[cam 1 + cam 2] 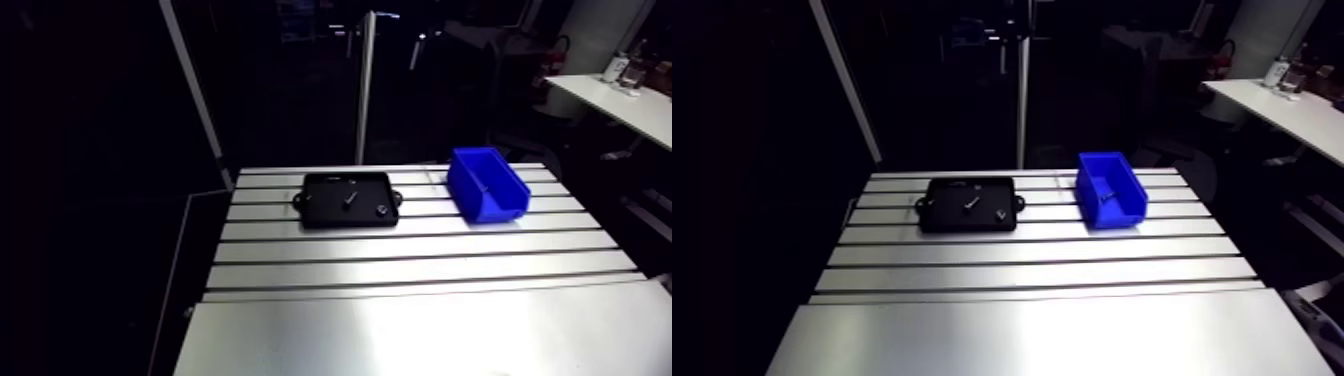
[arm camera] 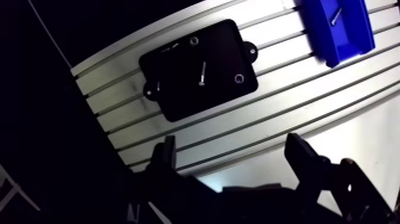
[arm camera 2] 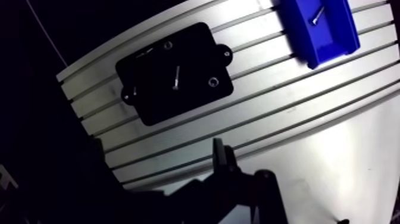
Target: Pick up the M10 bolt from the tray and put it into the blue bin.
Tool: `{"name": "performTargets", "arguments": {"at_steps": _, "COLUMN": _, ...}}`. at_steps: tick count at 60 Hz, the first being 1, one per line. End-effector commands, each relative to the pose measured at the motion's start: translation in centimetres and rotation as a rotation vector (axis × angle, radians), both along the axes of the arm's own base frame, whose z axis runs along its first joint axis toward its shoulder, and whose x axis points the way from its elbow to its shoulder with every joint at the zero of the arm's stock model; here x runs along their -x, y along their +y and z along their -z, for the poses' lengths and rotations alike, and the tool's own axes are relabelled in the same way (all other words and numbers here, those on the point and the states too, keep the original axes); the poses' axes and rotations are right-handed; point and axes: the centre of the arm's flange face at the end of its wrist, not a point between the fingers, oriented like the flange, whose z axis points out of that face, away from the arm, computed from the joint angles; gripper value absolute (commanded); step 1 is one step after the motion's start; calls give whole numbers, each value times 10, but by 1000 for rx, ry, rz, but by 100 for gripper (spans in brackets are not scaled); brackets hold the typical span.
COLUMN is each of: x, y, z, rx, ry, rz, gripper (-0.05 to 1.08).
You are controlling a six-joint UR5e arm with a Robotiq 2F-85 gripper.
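Observation:
A black tray lies on the slotted table, far ahead of the gripper in the wrist view. A slim silver bolt rests near the tray's middle, with one small round part and another near it. The blue bin sits to one side of the tray and holds a silver bolt. My gripper hangs high above the table, open, with nothing between its fingers. The arm view shows the tray and the bin, not the gripper.
The aluminium table has long slots across its far half and a smooth plate nearer the camera. A white post stands behind the table's far edge. The table drops off into darkness past its left edge.

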Motion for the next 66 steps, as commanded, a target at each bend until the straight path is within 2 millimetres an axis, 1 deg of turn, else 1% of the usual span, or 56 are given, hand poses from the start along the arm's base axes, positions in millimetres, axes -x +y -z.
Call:
{"name": "performTargets", "arguments": {"at_steps": 1, "x": 15, "y": -3, "z": 25, "rx": -4, "ry": -6, "rz": 46, "gripper": 1}}
{"name": "performTargets", "arguments": {"at_steps": 3, "x": 18, "y": -4, "z": 31, "rx": -9, "ry": -11, "rz": 66, "gripper": 1}}
{"name": "performTargets", "arguments": {"at_steps": 6, "x": 19, "y": -3, "z": 34, "rx": -9, "ry": -13, "rz": 74, "gripper": 1}}
{"name": "performTargets", "arguments": {"at_steps": 7, "x": 22, "y": -3, "z": 38, "rx": -9, "ry": -16, "rz": 80, "gripper": 1}}
{"name": "performTargets", "arguments": {"at_steps": 10, "x": 23, "y": -3, "z": 42, "rx": -9, "ry": -18, "rz": 85, "gripper": 1}}
{"name": "performTargets", "arguments": {"at_steps": 11, "x": 26, "y": -3, "z": 46, "rx": -10, "ry": -22, "rz": 90, "gripper": 1}}
{"name": "performTargets", "arguments": {"at_steps": 14, "x": 27, "y": -3, "z": 50, "rx": -9, "ry": -24, "rz": 92, "gripper": 1}}
{"name": "performTargets", "arguments": {"at_steps": 17, "x": 31, "y": -3, "z": 60, "rx": -10, "ry": -39, "rz": 98, "gripper": 1}}
{"name": "performTargets", "arguments": {"at_steps": 18, "x": 31, "y": -3, "z": 60, "rx": -10, "ry": -39, "rz": 98, "gripper": 1}}
{"name": "performTargets", "arguments": {"at_steps": 19, "x": 32, "y": -3, "z": 66, "rx": -10, "ry": -48, "rz": 97, "gripper": 1}}
{"name": "performTargets", "arguments": {"at_steps": 24, "x": 34, "y": -8, "z": 74, "rx": -13, "ry": -60, "rz": 89, "gripper": 1}}
{"name": "performTargets", "arguments": {"at_steps": 28, "x": 36, "y": -11, "z": 85, "rx": -15, "ry": -74, "rz": 85, "gripper": 1}}
{"name": "performTargets", "arguments": {"at_steps": 37, "x": 39, "y": -12, "z": 95, "rx": -17, "ry": -72, "rz": 82, "gripper": 1}}
{"name": "performTargets", "arguments": {"at_steps": 40, "x": 40, "y": -15, "z": 100, "rx": -19, "ry": -80, "rz": 77, "gripper": 1}}
{"name": "performTargets", "arguments": {"at_steps": 43, "x": 39, "y": -16, "z": 101, "rx": -19, "ry": -81, "rz": 76, "gripper": 1}}
{"name": "performTargets", "arguments": {"at_steps": 45, "x": 40, "y": -16, "z": 106, "rx": -19, "ry": -86, "rz": 76, "gripper": 1}}
{"name": "performTargets", "arguments": {"at_steps": 47, "x": 40, "y": -16, "z": 106, "rx": -19, "ry": -86, "rz": 76, "gripper": 1}}
{"name": "performTargets", "arguments": {"at_steps": 59, "x": 36, "y": -14, "z": 122, "rx": -40, "ry": -83, "rz": 74, "gripper": 1}}
{"name": "performTargets", "arguments": {"at_steps": 66, "x": 34, "y": -18, "z": 129, "rx": -42, "ry": -76, "rz": 68, "gripper": 1}}
